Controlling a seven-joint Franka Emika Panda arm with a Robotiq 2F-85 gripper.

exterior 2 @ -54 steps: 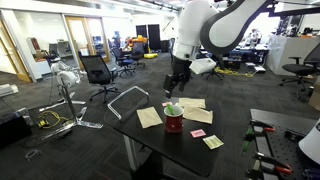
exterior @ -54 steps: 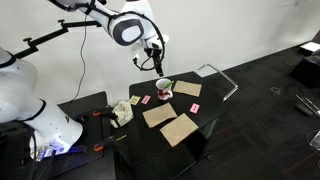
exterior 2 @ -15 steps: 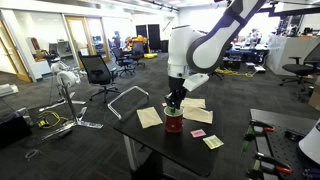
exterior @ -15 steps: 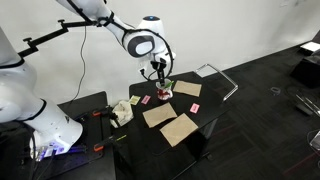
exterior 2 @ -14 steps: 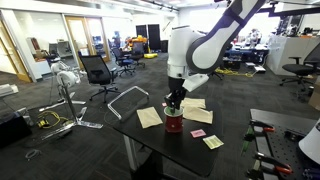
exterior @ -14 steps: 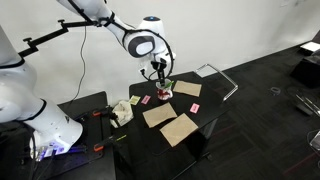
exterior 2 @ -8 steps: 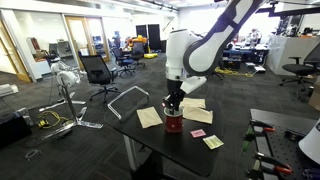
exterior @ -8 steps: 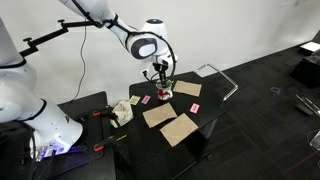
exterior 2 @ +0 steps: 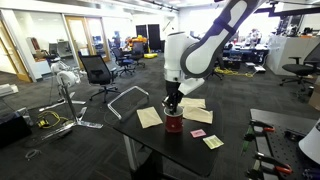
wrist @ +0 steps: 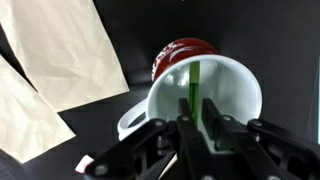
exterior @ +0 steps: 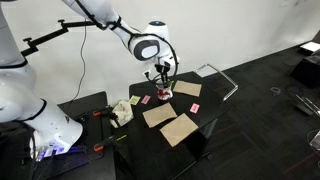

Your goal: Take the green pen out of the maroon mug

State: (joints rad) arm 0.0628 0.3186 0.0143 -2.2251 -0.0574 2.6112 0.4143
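The maroon mug (wrist: 185, 50) stands on the black table, dark red outside and white inside, and shows in both exterior views (exterior: 164, 93) (exterior 2: 174, 124). The green pen (wrist: 193, 85) leans inside it, a thin bright green stick rising past the rim. My gripper (wrist: 196, 118) reaches down into the mug's mouth, with its two black fingers pressed close on either side of the pen's upper end. From outside, the gripper (exterior: 163, 82) (exterior 2: 173, 106) hangs straight over the mug, and the pen is partly hidden behind the fingers.
Flat tan cards (wrist: 65, 50) (exterior: 179, 128) (exterior 2: 150, 117) lie around the mug, with small pink squares (exterior: 194, 107) (exterior 2: 198, 132) beside them. The black table's edge (exterior 2: 130, 135) is near. A metal frame (exterior: 222, 78) is at the table's edge, and office chairs (exterior 2: 97, 72) stand farther off.
The fingers have closed in on the green pen. The arm has dropped down into the mug's mouth.
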